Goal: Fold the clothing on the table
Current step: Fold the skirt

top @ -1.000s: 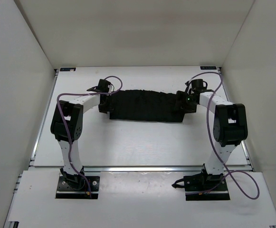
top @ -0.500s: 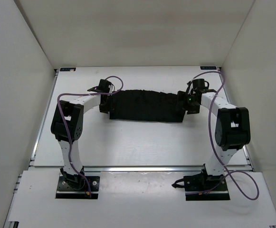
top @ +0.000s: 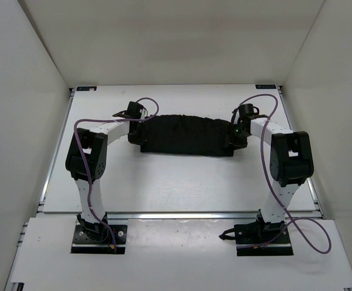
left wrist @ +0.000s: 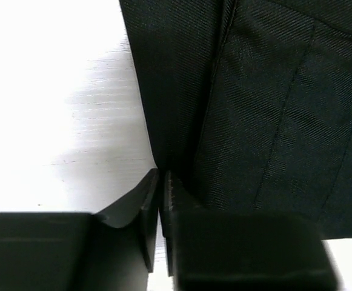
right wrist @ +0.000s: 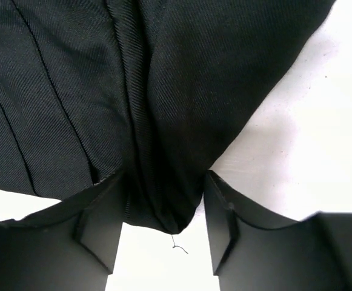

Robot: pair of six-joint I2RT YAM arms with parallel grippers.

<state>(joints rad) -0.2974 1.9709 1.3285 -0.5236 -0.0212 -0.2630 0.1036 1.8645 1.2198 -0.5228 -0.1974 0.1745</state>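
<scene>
The black pleated clothing [top: 185, 134] lies flat as a wide strip at the back middle of the white table [top: 163, 182]. My left gripper [top: 136, 134] is at its left end. In the left wrist view the jaws [left wrist: 162, 173] are pressed almost together on the clothing's [left wrist: 266, 109] side edge. My right gripper [top: 235, 137] is at the right end. Its jaws [right wrist: 165, 174] stand apart around a bunched corner of the clothing [right wrist: 73, 91], with a gap on the right side and a loose thread [right wrist: 179, 247] hanging below.
White walls [top: 18, 121] close in the table on the left, back and right. A silver rail [top: 176, 214] runs along the near edge in front of the arm bases [top: 100, 237]. Purple cables [top: 272, 182] loop off both arms.
Both grippers' jaws have narrowed, the left coming together on the clothing's edge. The right gripper has shifted slightly inward over the clothing's right corner. The clothing lies where it did.
</scene>
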